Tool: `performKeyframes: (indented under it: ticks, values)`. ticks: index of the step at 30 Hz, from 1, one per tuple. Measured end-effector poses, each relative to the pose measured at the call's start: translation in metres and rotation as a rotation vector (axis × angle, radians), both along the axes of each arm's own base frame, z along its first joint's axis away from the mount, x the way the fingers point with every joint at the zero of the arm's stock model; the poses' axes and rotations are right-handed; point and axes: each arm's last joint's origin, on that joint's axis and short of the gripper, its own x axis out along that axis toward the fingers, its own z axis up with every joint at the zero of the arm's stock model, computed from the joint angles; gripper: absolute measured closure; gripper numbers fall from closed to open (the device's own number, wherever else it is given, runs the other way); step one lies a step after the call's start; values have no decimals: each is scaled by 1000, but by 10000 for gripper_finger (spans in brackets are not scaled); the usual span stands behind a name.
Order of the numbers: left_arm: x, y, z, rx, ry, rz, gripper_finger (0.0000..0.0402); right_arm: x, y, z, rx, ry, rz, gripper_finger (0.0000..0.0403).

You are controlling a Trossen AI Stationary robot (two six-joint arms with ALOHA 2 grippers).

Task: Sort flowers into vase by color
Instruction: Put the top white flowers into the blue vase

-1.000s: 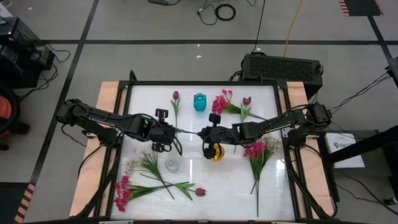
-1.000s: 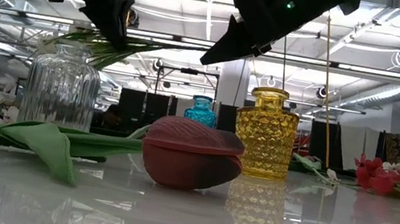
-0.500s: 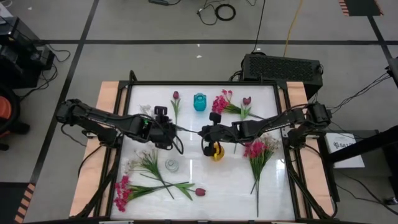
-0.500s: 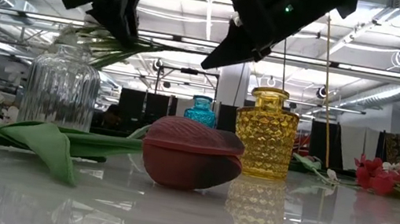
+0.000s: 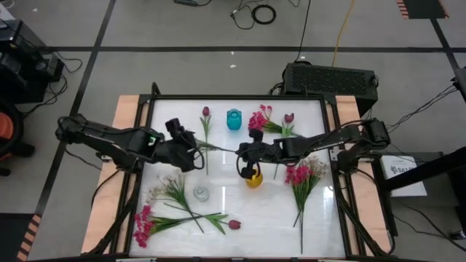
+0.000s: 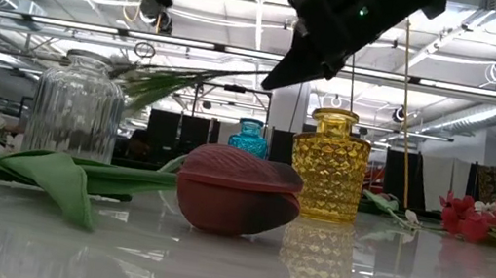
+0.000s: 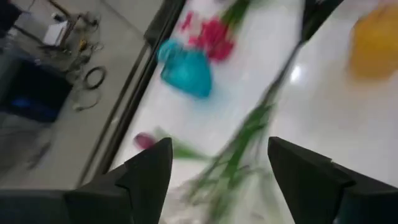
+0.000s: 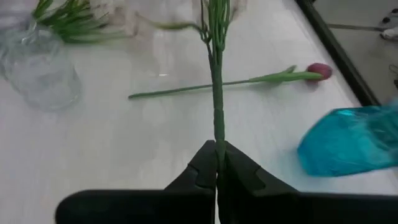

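Green and thin, the flower stem (image 8: pixel 217 118) is pinched at one end between the tips of the right gripper (image 8: pixel 217 167), whose fingers are squeezed tight on it. This gripper hangs in the air just beside the yellow vase (image 5: pixel 253 177), on the side nearest the blue vase (image 5: pixel 234 119). The stem lies almost flat, high above the white table (image 5: pixel 218 200). Its long line runs from the right gripper (image 5: pixel 241 152) straight away from the yellow vase, toward the left gripper (image 5: pixel 191 141). The leafy end (image 6: pixel 163 82) points that way and droops a little, behind the clear glass vase (image 6: pixel 77 106).

The left gripper has its fingers (image 7: pixel 148 168) spread wide and holds nothing. It floats far from the yellow vase, past the stem's leafy end.

A dark red tulip (image 5: pixel 205 112) lies on the far side of the blue vase from the yellow vase, with its stem pointing toward the clear vase (image 5: pixel 201 193). Another dark tulip (image 5: pixel 289 117) and some pink blooms (image 5: pixel 258 118) lie beyond the yellow vase, near the blue one. A pink and white bunch (image 5: pixel 301 175) lies beside the yellow vase, away from the left arm, stems pointing to the table's front edge. Past the clear vase, more flowers (image 5: pixel 171 211) lie in a pile, and one tulip head (image 6: pixel 237 191) rests in front of the yellow vase (image 6: pixel 328 165).
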Motion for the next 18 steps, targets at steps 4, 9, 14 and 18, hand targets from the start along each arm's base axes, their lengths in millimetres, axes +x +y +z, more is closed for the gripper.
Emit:
performKeyframes:
  ticks: [4, 9, 14, 18]
  values:
    - [4, -18, 15, -50, -185, -79, 130, -12, -5, 21, 17, -47, -28, 403]
    - [12, -41, 33, -57, -383, -206, 130, -35, -10, 48, 37, -75, -60, 403]
    - [24, -63, 44, -22, -524, -323, 130, -59, -17, 74, 41, -116, -83, 402]
    - [40, -76, 37, -28, -550, -401, 130, -82, -23, 93, 52, -163, -99, 402]
